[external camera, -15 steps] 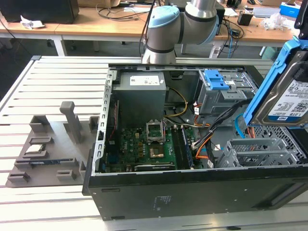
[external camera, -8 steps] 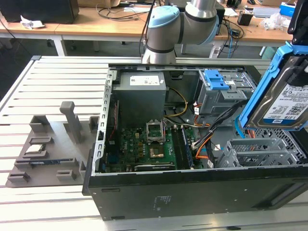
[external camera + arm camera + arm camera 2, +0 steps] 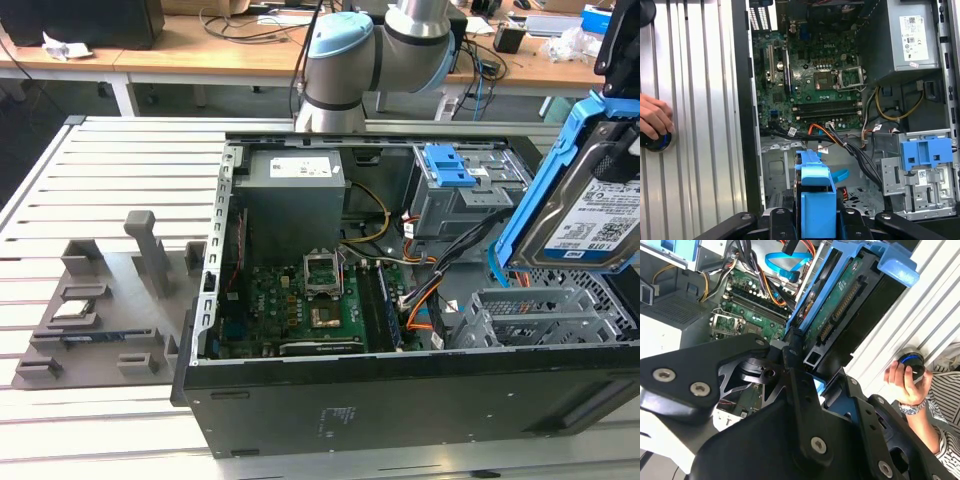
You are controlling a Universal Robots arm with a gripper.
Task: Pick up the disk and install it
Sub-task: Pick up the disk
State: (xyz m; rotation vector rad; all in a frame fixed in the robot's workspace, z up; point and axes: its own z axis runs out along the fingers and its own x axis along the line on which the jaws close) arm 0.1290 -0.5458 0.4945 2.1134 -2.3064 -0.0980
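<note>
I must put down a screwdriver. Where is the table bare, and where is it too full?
Bare: the ribbed table between the grey fixture and the far edge, and the strip along the near edge. Crowded: inside the case, where cables run beside the held disk.

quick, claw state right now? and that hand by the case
claw: closed on the disk, holding it above the open computer case.
person's hand: gripping a round black-and-blue device on the table.
</note>
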